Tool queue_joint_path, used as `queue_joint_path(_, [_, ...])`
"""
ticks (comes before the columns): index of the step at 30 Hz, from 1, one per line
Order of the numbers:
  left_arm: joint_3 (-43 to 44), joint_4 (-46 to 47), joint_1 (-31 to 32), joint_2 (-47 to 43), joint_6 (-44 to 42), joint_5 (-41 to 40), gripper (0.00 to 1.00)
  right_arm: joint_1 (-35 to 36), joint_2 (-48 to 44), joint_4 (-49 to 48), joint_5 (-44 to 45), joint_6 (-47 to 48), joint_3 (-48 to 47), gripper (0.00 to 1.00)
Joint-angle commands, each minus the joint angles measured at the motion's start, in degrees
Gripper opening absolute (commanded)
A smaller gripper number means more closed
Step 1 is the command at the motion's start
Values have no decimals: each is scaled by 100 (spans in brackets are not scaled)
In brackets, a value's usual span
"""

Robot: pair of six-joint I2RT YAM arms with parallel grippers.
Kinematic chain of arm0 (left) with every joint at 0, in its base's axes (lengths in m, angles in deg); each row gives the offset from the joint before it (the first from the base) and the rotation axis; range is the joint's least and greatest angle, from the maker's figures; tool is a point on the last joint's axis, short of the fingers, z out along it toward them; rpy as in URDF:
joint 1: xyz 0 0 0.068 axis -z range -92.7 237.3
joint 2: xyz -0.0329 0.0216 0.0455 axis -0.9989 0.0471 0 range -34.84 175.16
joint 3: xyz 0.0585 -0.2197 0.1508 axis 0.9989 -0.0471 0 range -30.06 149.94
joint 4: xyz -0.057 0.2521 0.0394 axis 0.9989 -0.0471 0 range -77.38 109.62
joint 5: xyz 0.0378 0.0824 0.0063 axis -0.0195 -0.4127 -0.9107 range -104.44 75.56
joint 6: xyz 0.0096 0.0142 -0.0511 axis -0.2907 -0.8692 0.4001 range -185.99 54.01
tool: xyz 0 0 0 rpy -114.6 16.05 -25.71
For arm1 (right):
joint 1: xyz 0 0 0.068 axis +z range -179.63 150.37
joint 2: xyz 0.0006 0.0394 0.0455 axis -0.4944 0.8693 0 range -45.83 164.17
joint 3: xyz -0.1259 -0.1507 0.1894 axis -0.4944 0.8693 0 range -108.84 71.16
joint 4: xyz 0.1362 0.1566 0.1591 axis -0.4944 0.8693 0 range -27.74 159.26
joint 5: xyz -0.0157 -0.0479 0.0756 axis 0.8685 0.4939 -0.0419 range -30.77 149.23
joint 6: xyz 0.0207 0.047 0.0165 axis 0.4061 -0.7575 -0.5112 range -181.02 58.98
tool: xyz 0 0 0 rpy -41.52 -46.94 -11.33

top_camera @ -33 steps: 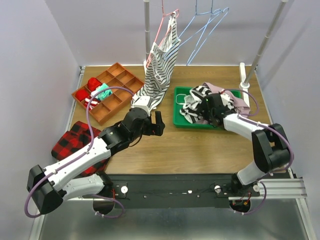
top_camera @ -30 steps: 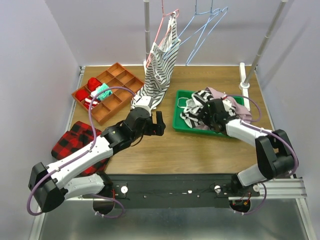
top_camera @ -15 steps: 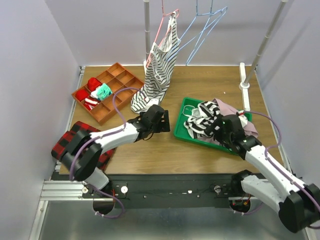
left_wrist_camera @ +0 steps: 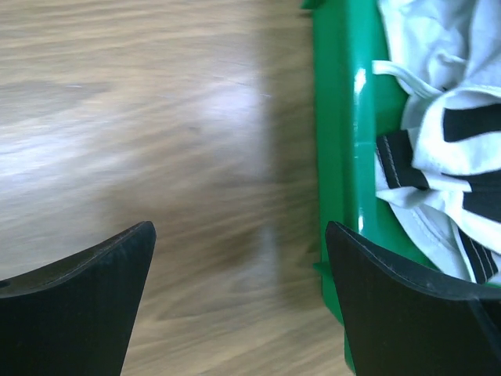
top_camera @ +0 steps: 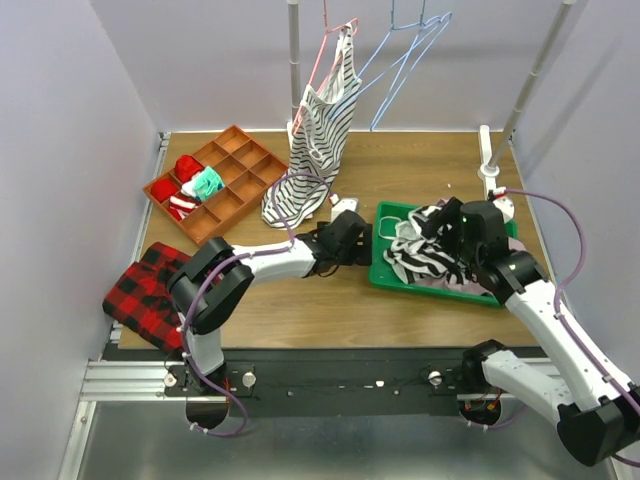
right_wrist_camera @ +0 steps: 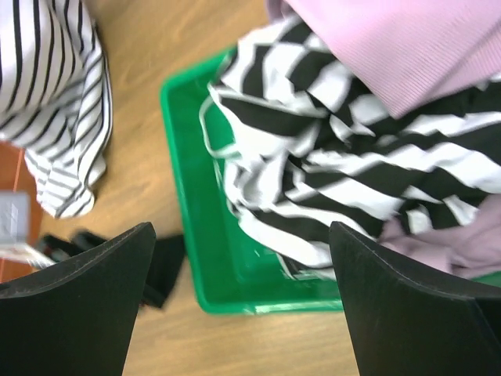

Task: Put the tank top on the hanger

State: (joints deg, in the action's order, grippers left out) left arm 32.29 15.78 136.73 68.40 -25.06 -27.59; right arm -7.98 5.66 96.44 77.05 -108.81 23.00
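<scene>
Step, as judged: grasp tank top (right_wrist_camera: 313, 164), heaped in green tray (top_camera: 379, 262) near table's (top_camera: 300, 300) right edge | left gripper (left_wrist_camera: 239, 235) spread beside tray's left wall | right gripper (right_wrist_camera: 241, 235) spread above stripes | pinch one strap, avoid mauve garment (right_wrist_camera: 407, 47) | hanger (top_camera: 408, 72) hangs above far edge

high camera overlooks the table (top_camera: 330, 300); both close wrist views share the green tray (left_wrist_camera: 337, 157).

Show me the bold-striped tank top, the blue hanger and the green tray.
tank top (right_wrist_camera: 313, 141): right wrist view, bunched striped cloth.
hanger (top_camera: 374, 124): top external view, lower wire corner.
green tray (right_wrist_camera: 235, 286): right wrist view, bare inside floor.
</scene>
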Motion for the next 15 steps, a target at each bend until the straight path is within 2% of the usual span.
queue_joint_path(1, [496, 111, 514, 318, -50, -39, 99, 6, 554, 361, 985, 244, -465, 100])
queue_joint_path(5, [857, 199, 796, 591, 29, 110, 99, -47, 1187, 371, 1153, 217, -668, 100])
queue_joint_path(10, [1612, 181, 1147, 1065, -50, 277, 99, -283, 1434, 353, 1311, 182, -589, 100])
queue_joint_path(15, [1833, 612, 1209, 1321, 64, 699, 99, -504, 1619, 546, 1591, 7, -493, 100])
